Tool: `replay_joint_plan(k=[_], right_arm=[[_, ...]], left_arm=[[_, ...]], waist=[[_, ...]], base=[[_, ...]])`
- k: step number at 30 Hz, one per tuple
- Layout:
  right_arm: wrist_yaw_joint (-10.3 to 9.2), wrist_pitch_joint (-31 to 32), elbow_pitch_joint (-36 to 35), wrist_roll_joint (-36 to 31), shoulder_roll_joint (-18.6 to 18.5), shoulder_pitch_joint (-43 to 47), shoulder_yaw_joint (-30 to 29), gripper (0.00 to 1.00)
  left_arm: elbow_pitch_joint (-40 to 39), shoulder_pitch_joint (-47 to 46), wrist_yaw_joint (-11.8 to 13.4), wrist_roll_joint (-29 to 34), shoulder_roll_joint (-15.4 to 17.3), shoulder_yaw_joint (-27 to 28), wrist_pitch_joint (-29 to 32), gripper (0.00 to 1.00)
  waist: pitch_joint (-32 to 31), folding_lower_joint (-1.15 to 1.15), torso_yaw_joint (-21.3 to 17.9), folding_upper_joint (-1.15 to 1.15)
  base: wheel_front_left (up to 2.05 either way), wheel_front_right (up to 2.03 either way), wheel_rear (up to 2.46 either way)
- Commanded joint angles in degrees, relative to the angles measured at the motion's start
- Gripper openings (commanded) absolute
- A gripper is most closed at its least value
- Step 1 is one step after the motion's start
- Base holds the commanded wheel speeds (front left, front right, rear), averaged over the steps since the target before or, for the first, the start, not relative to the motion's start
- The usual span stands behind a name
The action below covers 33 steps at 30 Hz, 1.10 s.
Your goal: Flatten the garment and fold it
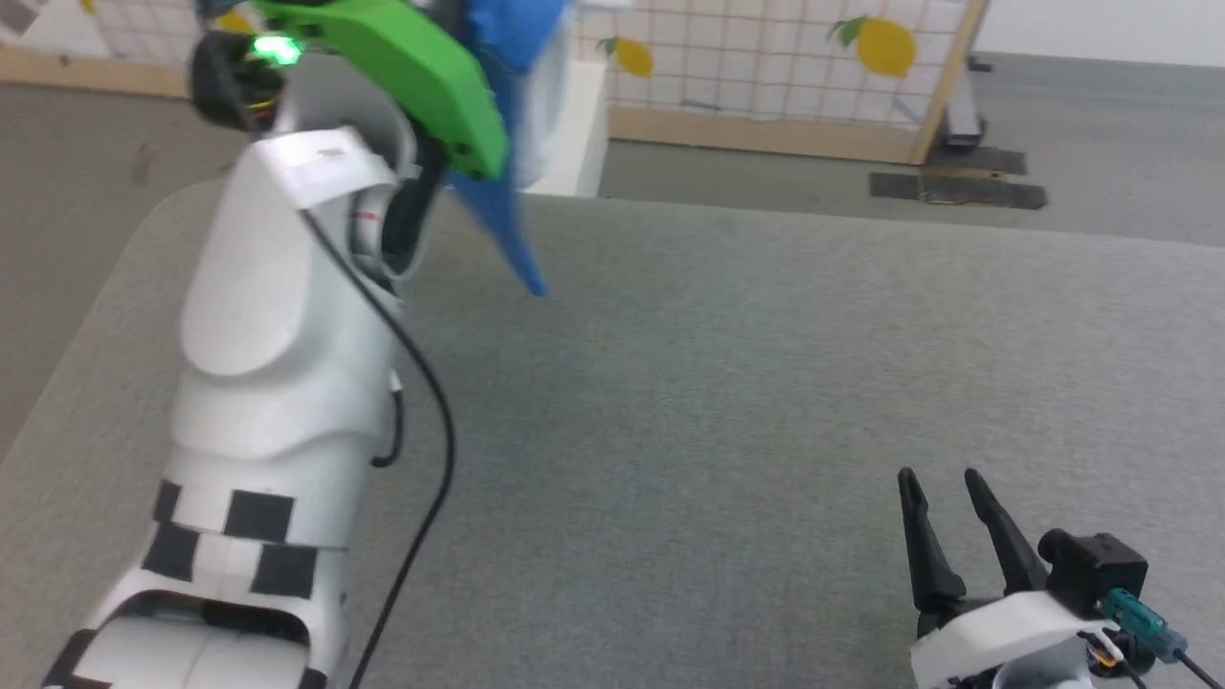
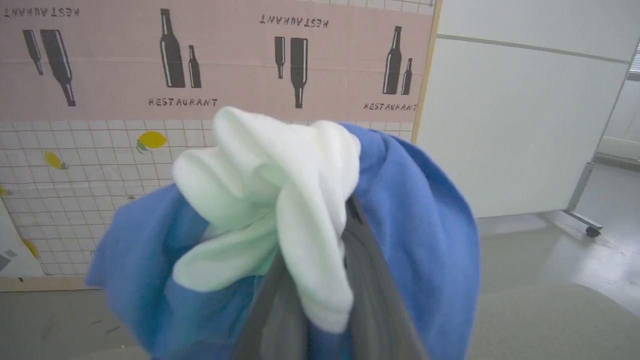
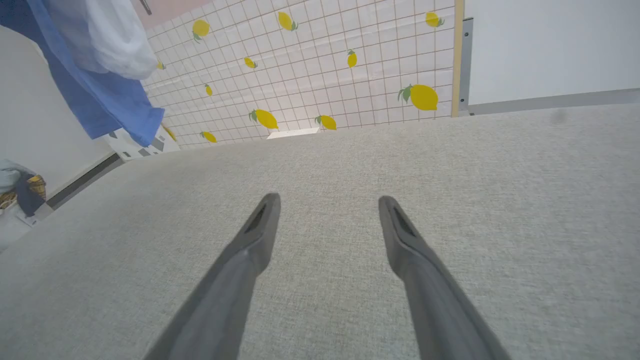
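Note:
The garment [image 2: 300,215] is a bunched white T-shirt with royal-blue parts, held up in the air above the table. My left gripper [image 2: 310,280] is shut on it, and white and blue folds spill over its fingers. In the head view a blue tail of the garment [image 1: 502,220] hangs past my raised left arm near the top. The right wrist view shows the garment [image 3: 95,65] dangling at the upper left. My right gripper [image 1: 943,483] rests low at the lower right, open with nothing between its fingers [image 3: 260,230].
A grey fabric-covered table [image 1: 727,402] spreads before me. Behind it stand a lemon-print screen [image 1: 766,67] and a pink bottle-print panel [image 2: 225,55]. A white partition on wheels [image 2: 515,125] stands to the side. My white left forearm [image 1: 278,364] crosses the left of the head view.

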Motion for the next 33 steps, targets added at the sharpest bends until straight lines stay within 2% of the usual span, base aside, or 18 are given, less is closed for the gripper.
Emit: replay_joint_plan(k=[1, 5, 14, 18, 19, 25, 27, 30, 33], right_arm=[[-0.09, -0.54, 0.48, 0.51, -0.04, 0.95, -0.28, 1.00], [-0.09, -0.92, 1.06, 0.72, -0.04, 1.68, -0.89, 1.00], [-0.09, -1.25, 1.25, 0.66, -0.04, 2.67, -1.92, 1.00], [-0.09, -1.33, 1.09, 0.86, -0.04, 2.61, -2.41, 1.00], [-0.09, -1.34, 1.10, 1.00, -0.04, 2.63, -2.47, 1.00], [-0.09, -1.42, 1.74, 1.58, -0.04, 2.75, -2.47, 1.00], [-0.09, -1.43, 1.89, 1.82, -0.04, 2.65, -2.51, 1.00], [-0.09, -1.44, 2.01, 1.65, -0.04, 2.38, -2.66, 1.00], [-0.09, -1.30, 2.17, 1.53, -0.04, 1.84, -3.12, 1.00]], left_arm=[[-0.55, 0.31, -0.36, -0.91, -0.61, -1.86, 1.92, 0.00], [-1.00, 5.44, -0.64, -2.17, -1.22, -6.99, 7.71, 0.00], [4.20, 27.70, -0.47, -7.94, -2.10, -16.39, 19.86, 0.00], [4.21, 34.36, 0.73, -11.13, -2.23, -17.58, 22.38, 0.00], [3.71, 35.10, 1.25, -11.80, -2.24, -17.32, 22.07, 1.00], [-5.24, 37.05, 5.33, -20.52, -2.31, -9.30, 13.46, 1.00], [-8.31, 37.47, 6.74, -20.17, -1.35, -6.71, 9.62, 1.00], [-12.12, 39.40, 7.23, -18.93, 0.84, -3.41, 2.89, 1.00], [-14.08, 41.78, 8.80, -12.73, 4.37, -1.75, -7.20, 1.00]], waist=[[-2.87, 0.00, -4.03, 0.00], [-3.26, 0.00, -6.31, 0.00], [-3.06, 0.00, -9.72, 0.00], [-2.60, 0.00, -9.59, 0.00], [-2.58, 0.00, -9.38, 0.00], [-3.74, 0.00, -7.51, 0.00], [-4.22, 0.00, -6.96, 0.00], [-4.69, 0.00, -6.02, 0.00], [-4.96, 0.00, -5.21, 0.00]], base=[[0.00, 0.00, 0.00], [0.00, 0.00, 0.00], [0.00, 0.00, 0.00], [0.00, 0.00, 0.00], [0.00, 0.00, 0.00], [0.00, 0.00, 0.00], [0.00, 0.00, 0.00], [0.00, 0.00, 0.00], [0.00, 0.00, 0.00]])
